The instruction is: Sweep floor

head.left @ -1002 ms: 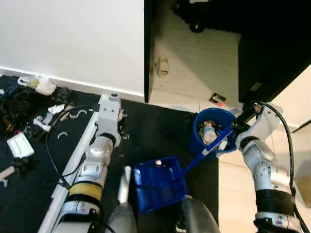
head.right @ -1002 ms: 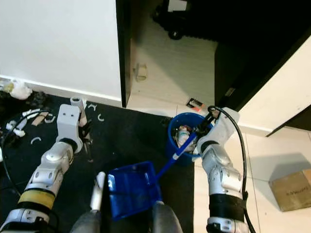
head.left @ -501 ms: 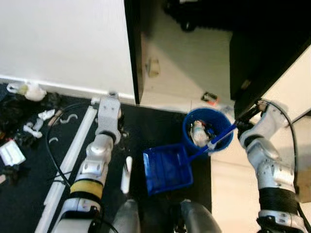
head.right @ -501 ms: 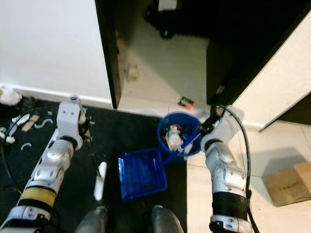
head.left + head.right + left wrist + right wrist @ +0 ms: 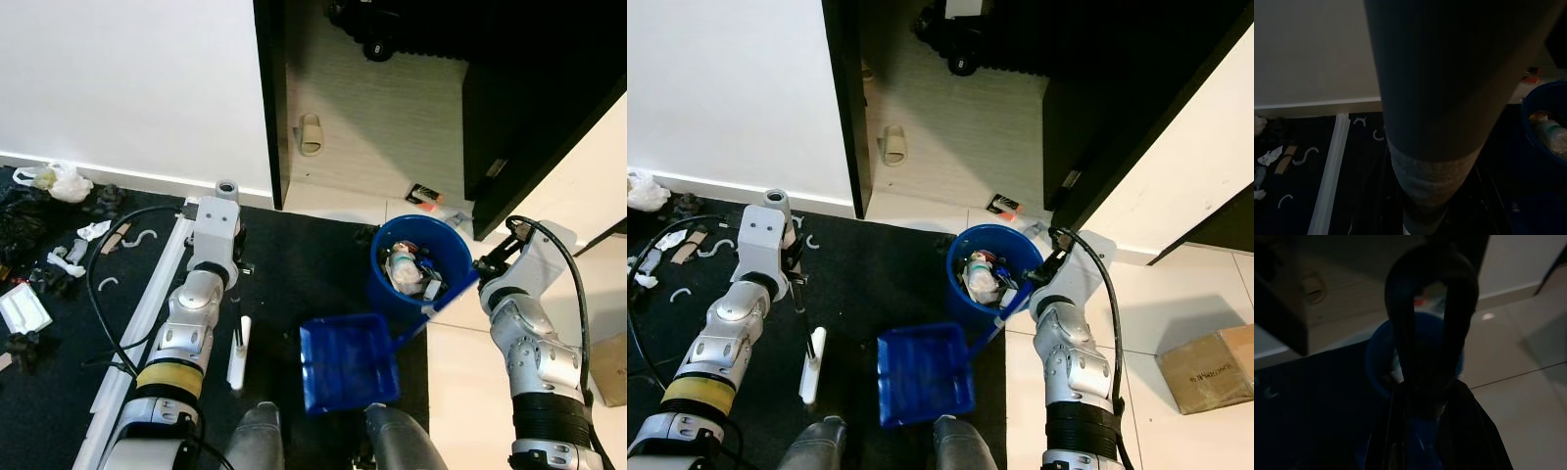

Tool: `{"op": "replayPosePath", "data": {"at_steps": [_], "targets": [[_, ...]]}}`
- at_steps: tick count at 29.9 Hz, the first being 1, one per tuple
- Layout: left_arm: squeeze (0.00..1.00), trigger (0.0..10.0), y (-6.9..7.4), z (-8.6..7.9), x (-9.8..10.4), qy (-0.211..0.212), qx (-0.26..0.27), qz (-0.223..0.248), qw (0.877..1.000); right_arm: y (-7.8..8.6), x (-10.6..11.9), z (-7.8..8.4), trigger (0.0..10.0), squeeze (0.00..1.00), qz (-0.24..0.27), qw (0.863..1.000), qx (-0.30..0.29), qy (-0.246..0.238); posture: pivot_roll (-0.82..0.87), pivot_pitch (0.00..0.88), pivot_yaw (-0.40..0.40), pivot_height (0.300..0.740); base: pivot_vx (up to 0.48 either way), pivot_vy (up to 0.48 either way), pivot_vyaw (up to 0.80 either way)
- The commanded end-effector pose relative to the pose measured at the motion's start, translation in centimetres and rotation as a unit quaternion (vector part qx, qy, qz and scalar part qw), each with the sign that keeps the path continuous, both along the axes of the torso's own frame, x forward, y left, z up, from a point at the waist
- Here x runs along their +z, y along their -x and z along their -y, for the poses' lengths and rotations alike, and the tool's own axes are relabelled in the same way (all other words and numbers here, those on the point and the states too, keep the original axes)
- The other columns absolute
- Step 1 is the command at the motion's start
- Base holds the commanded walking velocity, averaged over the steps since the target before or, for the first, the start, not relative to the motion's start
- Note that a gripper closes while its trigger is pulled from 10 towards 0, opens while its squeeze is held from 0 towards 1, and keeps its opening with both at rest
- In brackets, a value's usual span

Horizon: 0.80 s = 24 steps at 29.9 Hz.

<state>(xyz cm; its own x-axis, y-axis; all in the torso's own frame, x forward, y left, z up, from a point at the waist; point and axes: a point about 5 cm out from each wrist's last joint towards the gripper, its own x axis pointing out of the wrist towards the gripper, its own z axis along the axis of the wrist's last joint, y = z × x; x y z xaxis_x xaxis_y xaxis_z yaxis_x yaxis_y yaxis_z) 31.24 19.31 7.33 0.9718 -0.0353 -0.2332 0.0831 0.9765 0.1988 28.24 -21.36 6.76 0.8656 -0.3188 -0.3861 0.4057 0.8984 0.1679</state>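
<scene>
Two things matter now: with my right gripper (image 5: 1046,269) clamped on the blue dustpan (image 5: 924,374) handle beside the blue bin (image 5: 991,272) and my left gripper (image 5: 238,266) gripping the broom (image 5: 238,351), I should set the pan flat on the dark mat (image 5: 313,264).

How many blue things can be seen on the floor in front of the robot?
2: the blue bucket with rubbish inside stands at the dark mat's edge, and the blue dustpan lies on the mat nearer the robot.
</scene>
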Motion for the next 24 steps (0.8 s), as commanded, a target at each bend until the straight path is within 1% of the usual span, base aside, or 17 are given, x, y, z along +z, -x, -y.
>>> {"op": "replayPosePath", "data": {"at_steps": [1, 3, 4, 5, 8, 12, 13, 16, 17, 19, 20, 23, 24], "targets": [[0.00, 10.0, -0.3, -0.3, 0.6, -0.013, -0.007, 0.014, 1.000, -0.1, 0.2, 0.7, 10.0, 0.00, 0.018, 1.000, -0.022, 0.011, 0.03, 0.073, -0.046, 0.740, 0.000, 0.000, 0.00], [0.00, 10.0, -0.4, -0.4, 0.7, -0.016, -0.008, 0.018, 1.000, -0.3, 0.1, 1.1, 10.0, 0.00, 0.032, 0.999, -0.040, 0.016, 0.03, 0.077, -0.046, 0.740, 0.000, 0.000, 0.00], [0.00, 10.0, -0.4, -0.4, 0.7, -0.016, -0.008, 0.018, 1.000, -0.3, 0.1, 1.1, 10.0, 0.00, 0.032, 0.999, -0.040, 0.016, 0.03, 0.077, -0.046, 0.740, 0.000, 0.000, 0.00], [0.00, 10.0, -0.5, -0.5, 0.8, -0.018, -0.010, 0.025, 0.999, -0.7, 0.1, 1.2, 10.0, 0.00, 0.048, 0.998, -0.046, 0.016, 0.03, 0.081, -0.044, 0.740, 0.000, 0.000, 0.00], [0.00, 10.0, -0.6, -0.7, 1.1, -0.020, -0.013, 0.036, 0.999, -1.2, 0.1, 1.1, 10.0, 0.00, 0.061, 0.997, -0.047, 0.018, 0.03, 0.086, -0.044, 0.740, 0.000, 0.000, 0.00], [0.00, 10.0, -0.7, -0.8, 1.5, -0.009, -0.017, 0.056, 0.998, -1.9, -0.4, 0.6, 10.0, 0.00, 0.070, 0.996, -0.052, 0.008, 0.03, 0.096, -0.045, 0.740, 0.000, 0.000, 0.00], [0.00, 10.0, -0.8, -0.7, 1.7, -0.006, -0.023, 0.065, 0.998, -2.1, -0.5, 0.6, 10.0, 0.00, 0.073, 0.996, -0.058, 0.006, 0.03, 0.113, -0.049, 0.740, 0.000, 0.000, 0.00], [0.00, 10.0, -0.9, -0.6, 2.3, 0.001, -0.037, 0.088, 0.995, -2.7, -0.8, 0.3, 10.0, 0.00, 0.074, 0.995, -0.068, -0.002, 0.03, 0.120, -0.050, 0.740, 0.000, 0.000, 0.00], [0.00, 10.0, -0.9, -0.5, 2.5, 0.001, -0.044, 0.095, 0.995, -2.9, -0.8, 0.2, 10.0, 0.00, 0.076, 0.995, -0.069, 0.004, 0.04, 0.144, -0.053, 0.740, 0.000, 0.000, 0.00], [0.00, 10.0, -0.9, -0.4, 2.6, 0.000, -0.049, 0.099, 0.994, -3.0, -0.7, 0.1, 10.0, 0.00, 0.078, 0.994, -0.070, 0.009, 0.04, 0.144, -0.053, 0.740, 0.000, 0.000, 0.00], [0.00, 10.0, -0.9, -0.4, 2.8, -0.001, -0.052, 0.103, 0.993, -3.3, -0.5, -0.1, 10.0, 0.00, 0.085, 0.994, -0.070, 0.020, 0.04, 0.168, -0.055, 0.740, 0.000, 0.000, 0.00], [0.00, 10.0, -1.0, -0.3, 2.9, -0.004, -0.057, 0.108, 0.992, -3.5, -0.4, -0.4, 10.0, 0.00, 0.089, 0.993, -0.071, 0.029, 0.04, 0.185, -0.055, 0.740, 0.000, 0.000, 0.00], [0.00, 10.0, -1.0, -0.1, 3.2, -0.011, -0.070, 0.118, 0.990, -4.1, -0.1, -1.3, 10.0, 0.00, 0.097, 0.992, -0.065, 0.049, 0.05, 0.216, -0.057, 0.740, 0.000, 0.000, 0.00]]}}
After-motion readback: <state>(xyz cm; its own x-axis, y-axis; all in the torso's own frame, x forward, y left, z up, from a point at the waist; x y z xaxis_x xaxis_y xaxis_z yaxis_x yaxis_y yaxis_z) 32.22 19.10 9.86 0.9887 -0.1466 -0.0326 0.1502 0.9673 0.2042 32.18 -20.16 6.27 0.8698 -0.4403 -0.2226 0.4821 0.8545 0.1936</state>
